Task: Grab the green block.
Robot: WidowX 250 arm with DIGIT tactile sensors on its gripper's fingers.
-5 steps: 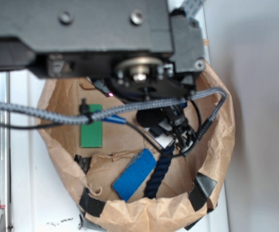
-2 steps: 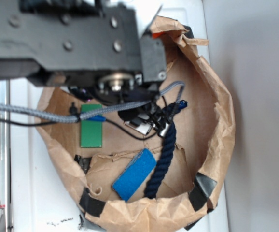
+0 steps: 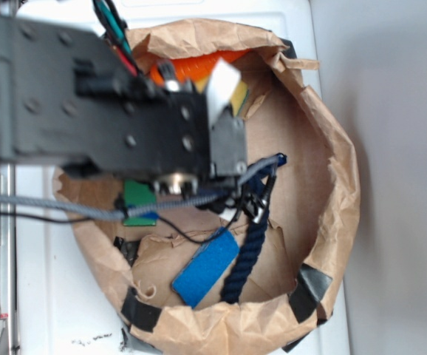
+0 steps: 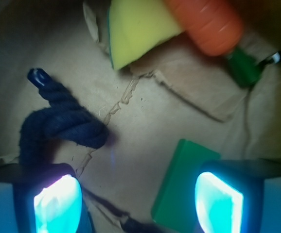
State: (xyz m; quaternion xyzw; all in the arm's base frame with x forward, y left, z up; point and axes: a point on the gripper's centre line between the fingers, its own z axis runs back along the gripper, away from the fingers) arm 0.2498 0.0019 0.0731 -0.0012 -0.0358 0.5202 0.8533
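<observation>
**Gripper hanging open above the paper bowl, green block under one finger**

In the wrist view the gripper [image 4: 135, 204] is hanging spread wide, nothing sitting between its two glowing pads [image 4: 58, 204]. The green block [image 4: 179, 187] is lying flat on the brown paper floor, and one finger is overlapping its edge in that view; whether the pad is touching the block cannot be told. The dark blue rope [image 4: 58, 128] is curling up just beside the other finger.

Toward the far rim, the yellow sponge wedge [image 4: 138, 26] is resting next to the orange toy carrot [image 4: 206, 24], whose green top is pointing toward the bowl's wall.

From the exterior camera, the black arm [image 3: 117, 111] is covering much of the paper bowl [image 3: 332, 177]. Only a part of the green block [image 3: 138, 198] is showing beneath it, near the bowl's left rim. The blue block [image 3: 206, 266] is lying near the front rim, with the rope [image 3: 249, 251] running alongside it.
</observation>
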